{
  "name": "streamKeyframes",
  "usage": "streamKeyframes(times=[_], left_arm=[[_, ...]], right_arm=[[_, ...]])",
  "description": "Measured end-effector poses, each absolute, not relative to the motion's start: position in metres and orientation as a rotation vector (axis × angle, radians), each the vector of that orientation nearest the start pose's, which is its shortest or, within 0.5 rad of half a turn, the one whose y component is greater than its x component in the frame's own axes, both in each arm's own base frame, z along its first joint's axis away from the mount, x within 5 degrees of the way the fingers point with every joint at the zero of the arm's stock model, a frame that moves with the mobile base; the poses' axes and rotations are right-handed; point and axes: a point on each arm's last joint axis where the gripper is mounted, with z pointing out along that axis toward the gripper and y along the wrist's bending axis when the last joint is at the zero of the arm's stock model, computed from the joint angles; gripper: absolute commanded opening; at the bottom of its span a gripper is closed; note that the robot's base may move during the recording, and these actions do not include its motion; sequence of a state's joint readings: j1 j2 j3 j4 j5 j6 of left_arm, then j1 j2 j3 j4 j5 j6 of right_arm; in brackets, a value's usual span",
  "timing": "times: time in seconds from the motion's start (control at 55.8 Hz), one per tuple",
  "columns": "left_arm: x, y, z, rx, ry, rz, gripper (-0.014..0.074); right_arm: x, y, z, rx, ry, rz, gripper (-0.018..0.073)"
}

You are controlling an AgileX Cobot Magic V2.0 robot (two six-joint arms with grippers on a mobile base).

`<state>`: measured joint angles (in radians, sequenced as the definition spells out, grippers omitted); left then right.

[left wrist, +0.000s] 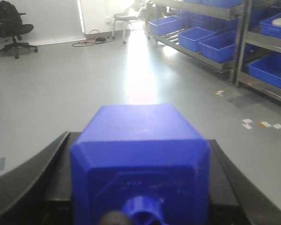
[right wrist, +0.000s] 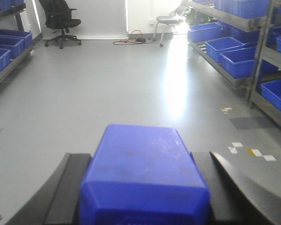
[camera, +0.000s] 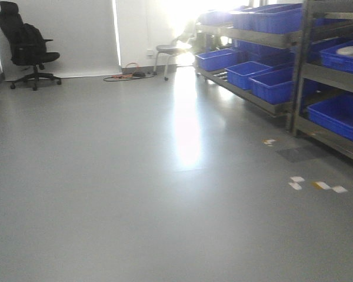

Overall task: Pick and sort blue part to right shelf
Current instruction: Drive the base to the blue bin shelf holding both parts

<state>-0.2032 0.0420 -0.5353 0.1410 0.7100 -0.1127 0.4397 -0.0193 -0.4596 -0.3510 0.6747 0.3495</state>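
Carrying now. Holding 1 blue part (left wrist: 140, 164) clamped in the left gripper (left wrist: 139, 140), the other blue part (right wrist: 145, 180) clamped in the right gripper (right wrist: 143, 157). Next, probably turn left, away from the right shelf (camera: 299, 76).

This looks like a parts storeroom or factory stockroom. The right shelf (camera: 270, 39), a steel rack, holds rows of blue bins (camera: 275, 83). A second rack (right wrist: 7, 49) lines the opposite wall. The bare grey floor (camera: 123, 188) carries tape marks (camera: 317, 185), and a black office chair (camera: 26, 44) stands by the far wall.
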Motion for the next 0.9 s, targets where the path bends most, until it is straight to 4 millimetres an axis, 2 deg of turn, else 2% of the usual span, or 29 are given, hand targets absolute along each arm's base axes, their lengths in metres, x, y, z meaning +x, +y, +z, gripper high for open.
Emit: streamKeyframes(times=[0.896], left_arm=[[0.0087,0.0067,0.318,0.099,1.694,-0.078,0.0335]], right_arm=[[0.0132,-0.0154,0.3022,-0.139,1.646,0.211,0.0199]])
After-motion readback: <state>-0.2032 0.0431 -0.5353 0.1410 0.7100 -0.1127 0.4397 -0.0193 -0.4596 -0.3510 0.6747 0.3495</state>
